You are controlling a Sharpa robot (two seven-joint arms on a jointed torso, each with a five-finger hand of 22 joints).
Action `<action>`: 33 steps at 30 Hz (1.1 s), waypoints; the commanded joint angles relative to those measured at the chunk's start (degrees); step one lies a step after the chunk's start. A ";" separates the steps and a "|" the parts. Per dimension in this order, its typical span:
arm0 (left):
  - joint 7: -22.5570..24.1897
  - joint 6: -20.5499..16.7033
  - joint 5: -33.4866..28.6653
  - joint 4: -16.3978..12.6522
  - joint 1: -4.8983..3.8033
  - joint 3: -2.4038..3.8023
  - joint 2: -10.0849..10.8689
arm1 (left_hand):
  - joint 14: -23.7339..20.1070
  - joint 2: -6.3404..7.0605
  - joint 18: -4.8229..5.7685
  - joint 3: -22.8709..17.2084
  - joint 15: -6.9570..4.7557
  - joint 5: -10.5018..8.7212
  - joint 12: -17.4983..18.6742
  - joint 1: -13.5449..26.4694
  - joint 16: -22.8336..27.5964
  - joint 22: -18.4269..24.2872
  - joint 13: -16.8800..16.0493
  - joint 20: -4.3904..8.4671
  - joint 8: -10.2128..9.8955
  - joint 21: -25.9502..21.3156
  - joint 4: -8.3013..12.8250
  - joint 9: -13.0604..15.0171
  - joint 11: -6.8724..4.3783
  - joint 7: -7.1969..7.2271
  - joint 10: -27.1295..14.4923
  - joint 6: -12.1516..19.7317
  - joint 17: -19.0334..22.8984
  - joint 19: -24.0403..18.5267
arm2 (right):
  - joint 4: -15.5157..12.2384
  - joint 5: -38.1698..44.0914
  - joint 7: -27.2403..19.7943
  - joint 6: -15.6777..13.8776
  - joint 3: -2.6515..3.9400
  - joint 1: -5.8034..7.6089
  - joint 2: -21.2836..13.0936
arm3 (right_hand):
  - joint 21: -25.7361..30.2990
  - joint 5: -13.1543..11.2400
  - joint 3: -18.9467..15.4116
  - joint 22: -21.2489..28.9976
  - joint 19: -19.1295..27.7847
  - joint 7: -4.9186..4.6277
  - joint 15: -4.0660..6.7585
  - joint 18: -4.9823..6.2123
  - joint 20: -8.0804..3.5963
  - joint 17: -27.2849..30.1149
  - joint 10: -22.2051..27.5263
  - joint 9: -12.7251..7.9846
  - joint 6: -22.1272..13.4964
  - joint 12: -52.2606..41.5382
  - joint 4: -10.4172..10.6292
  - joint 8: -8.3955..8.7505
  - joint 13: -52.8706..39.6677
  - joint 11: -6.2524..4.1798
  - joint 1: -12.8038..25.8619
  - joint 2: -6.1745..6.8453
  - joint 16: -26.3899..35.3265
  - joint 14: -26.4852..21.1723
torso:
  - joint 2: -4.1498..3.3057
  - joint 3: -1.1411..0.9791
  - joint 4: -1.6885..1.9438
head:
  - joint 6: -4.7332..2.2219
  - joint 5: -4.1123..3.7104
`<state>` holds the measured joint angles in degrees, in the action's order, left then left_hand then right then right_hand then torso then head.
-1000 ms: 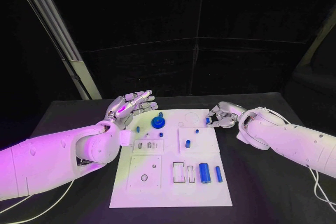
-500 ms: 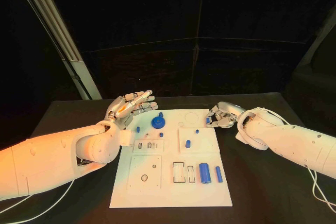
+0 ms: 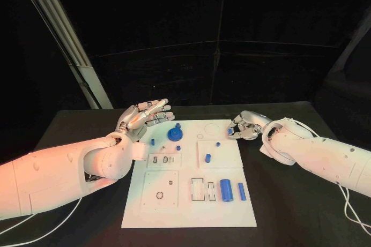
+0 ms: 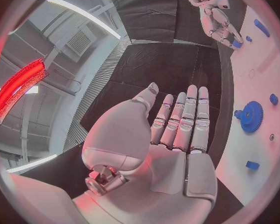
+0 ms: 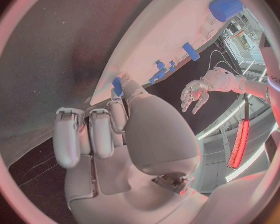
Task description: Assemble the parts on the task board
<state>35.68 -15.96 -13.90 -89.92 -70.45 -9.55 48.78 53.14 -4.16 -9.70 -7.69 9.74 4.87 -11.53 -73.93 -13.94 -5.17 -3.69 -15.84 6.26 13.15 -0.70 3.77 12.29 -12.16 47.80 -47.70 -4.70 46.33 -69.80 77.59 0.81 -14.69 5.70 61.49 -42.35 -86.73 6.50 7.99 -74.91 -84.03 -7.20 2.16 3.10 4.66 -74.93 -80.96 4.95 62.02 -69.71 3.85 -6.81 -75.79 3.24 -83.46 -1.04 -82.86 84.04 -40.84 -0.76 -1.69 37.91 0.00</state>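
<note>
Right robot hand [image 3: 244,126] still pinching blue part [image 3: 230,133], unmoved

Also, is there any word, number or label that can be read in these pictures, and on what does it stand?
None can be read. The white board, the blue parts, both arms and both hands carry no legible text. Dark marks on an arm at the right wrist view's edge are cut off, unreadable.

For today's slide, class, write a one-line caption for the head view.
Raised left hand hovers open beside the white task board while the right hand pinches a small blue part at its far edge.
</note>
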 commanded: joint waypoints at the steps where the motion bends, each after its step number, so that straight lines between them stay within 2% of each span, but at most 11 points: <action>1: 0.26 0.63 0.09 -0.05 -0.08 0.05 0.05 | 0.46 -0.19 -0.76 -0.23 -0.10 -0.08 -0.25 -0.21 -0.33 0.06 0.05 -0.05 -0.13 -0.24 0.26 0.00 -0.13 -2.68 0.28 -0.22 0.09 0.45 | -0.90 1.41 -0.12 -2.72 0.05 0.09 -0.12 | -0.03 -0.36 0.52 -6.19 -0.05 1.25 0.44 -1.05 -0.57 -0.90 -1.45 0.57 1.78 -0.15 -0.13 -0.55 0.04 -2.08 -1.39 -2.27 -0.10 3.17 | 0.01 -0.06 0.08 | 0.09 -0.02; 6: 0.25 0.52 0.09 -0.06 -0.08 0.05 0.12 | 0.46 -0.19 -0.76 -0.23 -0.10 -0.08 -0.25 -0.21 -0.33 0.06 0.05 -0.05 -0.13 -0.24 0.26 0.00 -0.13 -2.68 0.28 -0.22 0.09 0.45 | -3.14 1.62 0.12 -4.23 0.09 0.11 -0.75 | -0.04 -0.29 0.61 -6.23 -0.08 1.23 0.49 -1.06 -0.65 -0.89 -1.45 0.55 1.73 -0.11 -0.20 -0.48 0.05 -2.10 -1.22 -2.14 -0.08 3.17 | 0.12 0.05 0.13 | -0.01 0.05; 10: 0.28 0.42 0.09 -0.06 -0.10 0.05 0.22 | 0.47 -0.19 -0.76 -0.30 -0.10 -0.08 -0.24 -0.19 -0.33 0.08 0.06 -0.05 -0.15 -0.25 0.31 -0.01 -0.12 -2.69 0.25 -0.20 0.10 0.47 | -6.20 1.68 1.22 -5.01 0.14 0.14 -1.46 | -0.03 -0.21 0.73 -6.22 -0.08 1.19 0.52 -1.06 -0.74 -0.86 -1.44 0.51 1.63 -0.02 -0.19 -0.32 0.10 -2.08 -0.74 -1.96 -0.05 3.17 | 0.13 0.12 0.03 | -0.18 0.14; 14: 0.39 0.39 0.09 0.18 -0.17 0.05 0.30 | 0.47 -0.19 -0.76 -0.33 -0.10 -0.08 -0.24 -0.19 -0.33 0.08 0.06 -0.05 -0.16 -0.25 0.33 -0.01 -0.12 -2.69 0.24 -0.19 0.11 0.48 | -10.36 1.81 2.25 -4.84 0.19 0.19 -1.81 | 0.00 -0.22 0.81 -6.13 -0.02 1.20 0.54 -1.04 -0.79 -0.81 -1.36 0.50 1.65 0.21 -0.15 -0.24 0.23 -2.08 -0.30 -1.81 -0.01 3.16 | 0.12 0.12 0.10 | -0.29 0.30; 17: 0.57 0.33 0.09 0.55 -0.24 0.05 0.37 | 0.47 -0.20 -0.76 -0.34 -0.10 -0.08 -0.24 -0.19 -0.33 0.09 0.06 -0.05 -0.16 -0.25 0.34 -0.01 -0.12 -2.69 0.25 -0.20 0.11 0.48 | -12.34 2.33 3.08 -4.63 0.21 0.21 -1.36 | -0.01 -0.24 0.85 -6.17 -0.04 1.21 0.54 -1.05 -0.81 -0.83 -1.35 0.50 1.69 0.25 -0.12 -0.22 0.24 -2.09 -0.11 -1.76 -0.01 3.16 | 0.12 0.10 0.10 | -0.22 0.48; 20: 0.78 0.38 0.09 0.97 -0.35 0.06 0.48 | 0.49 -0.21 -0.76 -0.39 -0.11 -0.08 -0.27 -0.18 -0.34 0.10 0.05 -0.04 -0.14 -0.26 0.37 0.00 -0.13 -2.67 0.29 -0.24 0.11 0.50 | -13.92 3.18 4.25 -4.22 0.22 0.22 -0.15 | 0.00 -0.26 0.90 -6.15 -0.03 1.20 0.55 -1.05 -0.82 -0.79 -1.34 0.49 1.69 0.30 -0.08 -0.19 0.27 -2.10 0.07 -1.75 0.01 3.15 | 0.07 0.18 0.11 | 0.07 0.76; 24: 0.95 0.48 0.06 1.57 -0.45 0.07 0.42 | 0.52 -0.21 -0.76 -0.47 -0.12 -0.08 -0.32 -0.13 -0.34 0.12 0.04 -0.03 -0.10 -0.27 0.42 0.01 -0.16 -2.64 0.39 -0.35 0.13 0.54 | -14.66 4.33 5.62 -3.11 0.22 0.23 2.23 | 0.07 -0.30 1.02 -5.97 0.09 1.19 0.56 -1.01 -0.85 -0.66 -1.27 0.45 1.62 0.49 0.01 -0.06 0.38 -2.09 0.48 -1.74 0.10 3.13 | 0.00 0.15 0.14 | 0.33 1.39; 29: 1.05 0.65 -0.27 2.05 -0.50 0.07 0.20 | 0.54 -0.21 -0.77 -0.50 -0.13 -0.09 -0.34 -0.11 -0.35 0.13 0.04 -0.03 -0.08 -0.27 0.43 0.02 -0.17 -2.63 0.42 -0.39 0.13 0.55 | -14.15 7.46 5.70 -1.82 0.20 0.21 5.69 | 0.18 -0.26 1.11 -5.72 0.26 1.21 0.56 -0.95 -0.86 -0.37 -1.14 0.44 1.67 0.84 0.12 0.01 0.59 -2.09 0.96 -1.65 0.26 3.07 | 0.05 0.35 0.15 | 0.35 2.06; 30: 1.13 0.74 -0.31 2.07 -0.50 0.08 0.17 | 0.54 -0.22 -0.77 -0.51 -0.13 -0.08 -0.34 -0.11 -0.35 0.13 0.04 -0.03 -0.08 -0.27 0.43 0.02 -0.17 -2.63 0.43 -0.40 0.13 0.55 | -14.05 8.19 5.70 -1.62 0.19 0.20 6.35 | 0.20 -0.26 1.11 -5.66 0.29 1.21 0.56 -0.94 -0.86 -0.34 -1.12 0.44 1.68 0.90 0.13 0.02 0.63 -2.09 1.03 -1.62 0.28 3.06 | 0.01 0.22 0.14 | 0.43 2.17; 33: 1.38 0.92 -0.37 2.10 -0.56 0.10 0.25 | 0.55 -0.23 -0.77 -0.54 -0.13 -0.08 -0.35 -0.11 -0.35 0.13 0.04 -0.03 -0.07 -0.27 0.45 0.02 -0.17 -2.64 0.44 -0.42 0.13 0.56 | -13.67 10.23 5.86 -1.08 0.18 0.16 8.18 | 0.19 -0.26 1.12 -5.67 0.28 1.21 0.56 -0.94 -0.87 -0.30 -1.11 0.44 1.70 0.92 0.14 0.02 0.64 -2.10 1.06 -1.60 0.31 3.05 | 0.02 0.35 0.19 | 0.62 2.33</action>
<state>35.89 -15.94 -14.02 -87.82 -70.86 -9.52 49.03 53.35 -4.16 -9.70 -8.09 9.53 4.87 -11.53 -73.93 -13.94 -5.12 -3.69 -15.84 6.26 13.15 -0.30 3.77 12.07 -12.16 48.02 -47.70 -4.65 46.33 -83.54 83.80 5.81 -17.19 5.85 61.58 -34.39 -86.73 5.87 8.80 -74.90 -83.85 -7.27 2.35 3.09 4.06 -74.91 -80.57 4.96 62.09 -69.01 3.95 -6.74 -75.72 2.83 -82.33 -2.16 -82.86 83.83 -40.80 -0.49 -1.52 38.41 2.19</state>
